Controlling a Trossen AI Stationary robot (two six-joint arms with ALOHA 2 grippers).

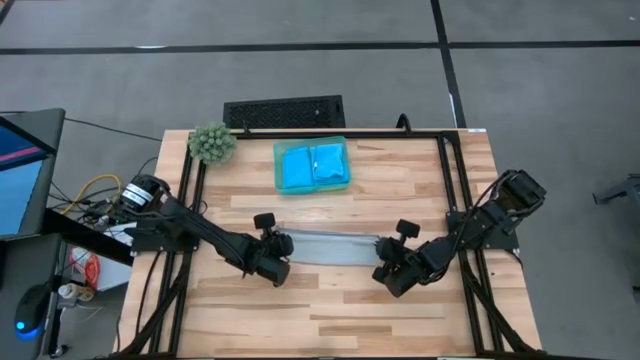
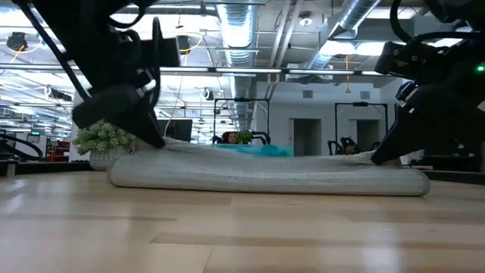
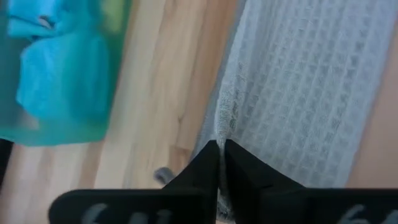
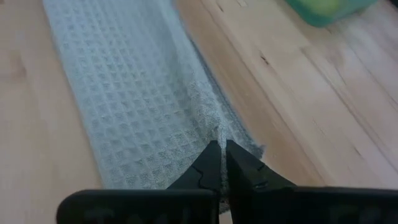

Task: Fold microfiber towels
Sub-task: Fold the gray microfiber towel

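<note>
A light grey waffle-weave microfiber towel (image 1: 335,247) lies as a long folded strip across the table's middle, flat on the wood (image 2: 265,173). My left gripper (image 1: 283,252) is shut at the strip's left end and my right gripper (image 1: 386,258) is shut at its right end. Two bright blue towels (image 1: 312,166) lie folded in the teal tray (image 1: 278,170) at the far side. My left gripper pinches the grey towel's edge on the tray's side (image 3: 221,127), near the strip's left end, between its two fingers. The fingers slant down from the table's left. The towel rests on the table and rises slightly at the fingers (image 2: 155,140). My right gripper pinches a raised ridge of the towel's tray-side edge (image 4: 216,127), near the strip's right end, between its two fingers. The fingers slant down from the table's right. The rest of the strip lies flat on the table; how many layers are held, I cannot tell.
A fuzzy green plant ball (image 1: 212,143) sits at the far left corner. A black frame (image 1: 450,170) borders the table's left, far and right sides. Bare wood lies between the towel and the near edge (image 1: 330,310).
</note>
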